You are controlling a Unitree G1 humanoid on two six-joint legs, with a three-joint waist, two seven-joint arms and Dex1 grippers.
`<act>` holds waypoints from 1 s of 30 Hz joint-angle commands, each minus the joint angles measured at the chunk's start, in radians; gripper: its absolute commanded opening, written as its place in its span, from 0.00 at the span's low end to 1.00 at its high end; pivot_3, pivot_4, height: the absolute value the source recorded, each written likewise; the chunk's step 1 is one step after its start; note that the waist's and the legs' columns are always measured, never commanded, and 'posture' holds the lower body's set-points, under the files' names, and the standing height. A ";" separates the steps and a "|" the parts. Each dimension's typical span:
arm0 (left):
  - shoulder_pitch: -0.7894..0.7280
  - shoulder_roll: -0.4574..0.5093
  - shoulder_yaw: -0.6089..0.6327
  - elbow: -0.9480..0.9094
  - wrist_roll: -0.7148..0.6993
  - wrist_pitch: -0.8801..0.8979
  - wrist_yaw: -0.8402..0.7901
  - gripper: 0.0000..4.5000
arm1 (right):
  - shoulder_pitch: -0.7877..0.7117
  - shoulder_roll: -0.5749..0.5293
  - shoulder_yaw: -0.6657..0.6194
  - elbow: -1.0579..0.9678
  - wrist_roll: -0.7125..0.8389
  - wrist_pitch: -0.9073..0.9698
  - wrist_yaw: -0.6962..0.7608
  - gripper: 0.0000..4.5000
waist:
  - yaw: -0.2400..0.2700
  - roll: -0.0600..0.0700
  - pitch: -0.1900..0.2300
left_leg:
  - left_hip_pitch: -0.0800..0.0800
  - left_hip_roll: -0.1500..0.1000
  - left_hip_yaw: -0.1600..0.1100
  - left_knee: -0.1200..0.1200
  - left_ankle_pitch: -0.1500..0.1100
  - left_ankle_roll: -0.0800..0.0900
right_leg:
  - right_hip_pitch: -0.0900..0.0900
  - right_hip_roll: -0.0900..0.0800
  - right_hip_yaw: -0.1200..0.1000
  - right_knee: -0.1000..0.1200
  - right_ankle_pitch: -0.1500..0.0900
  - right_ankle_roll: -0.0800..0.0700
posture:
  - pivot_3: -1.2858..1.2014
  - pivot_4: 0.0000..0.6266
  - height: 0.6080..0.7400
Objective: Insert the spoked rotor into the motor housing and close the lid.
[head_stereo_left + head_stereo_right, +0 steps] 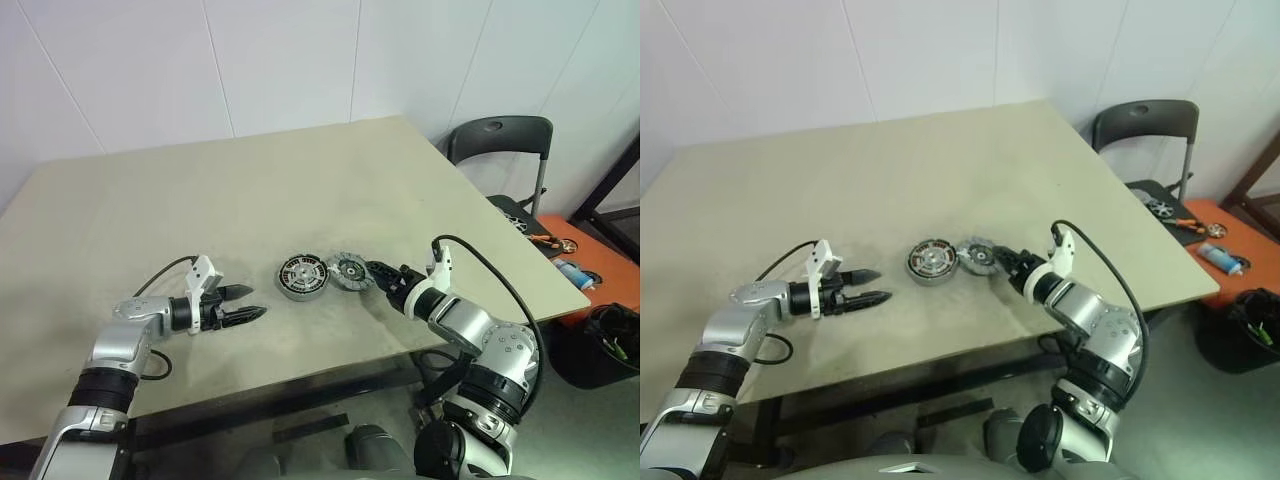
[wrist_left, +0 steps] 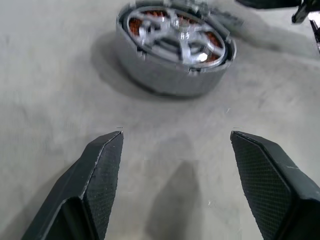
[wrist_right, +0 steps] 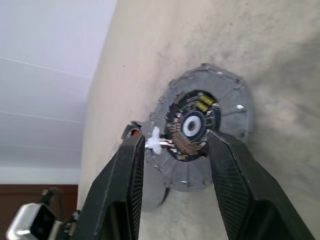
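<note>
The motor housing [image 2: 170, 82] is a squat silver cylinder on the table, with copper windings showing inside. The spoked rotor [image 2: 172, 35] sits inside it. Just right of the housing [image 1: 302, 277] the grey lid [image 1: 349, 272] stands tilted, its inner face with the small hub [image 3: 192, 125] turned toward my right gripper. My right gripper [image 1: 373, 272] is close to the lid [image 3: 235, 115], its fingers apart in front of it and holding nothing. My left gripper [image 1: 256, 302] hovers low over the table left of the housing, open and empty, pointing at it [image 2: 175, 137].
The beige table [image 1: 200, 200] ends close behind my arms and to the right. A dark chair [image 1: 500, 135] stands beyond the right corner. Tools lie on an orange surface at the right.
</note>
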 commanded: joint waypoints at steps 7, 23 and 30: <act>0.010 -0.011 0.007 -0.080 -0.007 0.020 0.013 0.81 | 0.160 0.150 0.040 -0.122 0.442 0.061 -0.187 0.45 | 0.000 0.000 0.000 | 0.000 0.000 0.000 0.001 0.000 0.000 | 0.000 0.000 0.000 0.000 0.000 0.000 | 0.52 0.00 1.00; 0.021 -0.130 0.034 -0.395 -0.101 0.167 0.209 0.81 | 0.025 -0.323 0.514 0.011 -0.038 -0.518 0.049 0.45 | 0.000 0.000 0.000 | 0.001 0.000 0.003 0.004 -0.001 0.002 | 0.003 0.001 0.003 -0.001 -0.002 -0.002 | 0.52 0.00 1.00; 0.003 -0.173 0.016 -0.466 -0.101 0.219 0.292 0.81 | -0.186 -0.530 0.843 0.400 -0.740 -1.090 0.074 0.45 | 0.001 0.000 0.000 | 0.000 0.000 0.004 0.001 -0.001 0.002 | 0.002 0.001 0.003 -0.006 0.000 0.001 | 0.52 0.00 1.00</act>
